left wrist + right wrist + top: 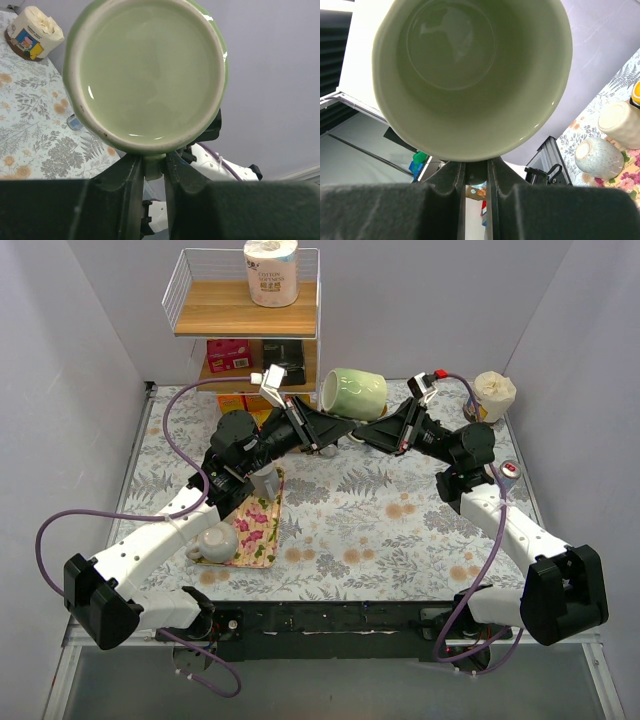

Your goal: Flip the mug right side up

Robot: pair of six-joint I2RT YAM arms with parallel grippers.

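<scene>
The green mug (352,393) is held in the air on its side, above the back middle of the table. My left gripper (338,430) reaches it from the left and my right gripper (368,433) from the right, both under the mug. The left wrist view shows the mug's flat base (147,75), with my left gripper (155,162) shut on a green piece of the mug, its handle, below that base. The right wrist view looks into the mug's open mouth (470,75). My right gripper (476,167) is shut just under the rim on a part of the mug.
A wire shelf (245,320) with a paper roll (271,270) and boxes stands at the back. A floral cloth (258,525) at the left holds a white cup (213,540) and another cup. A cream paper-wrapped object (494,392) sits at the back right.
</scene>
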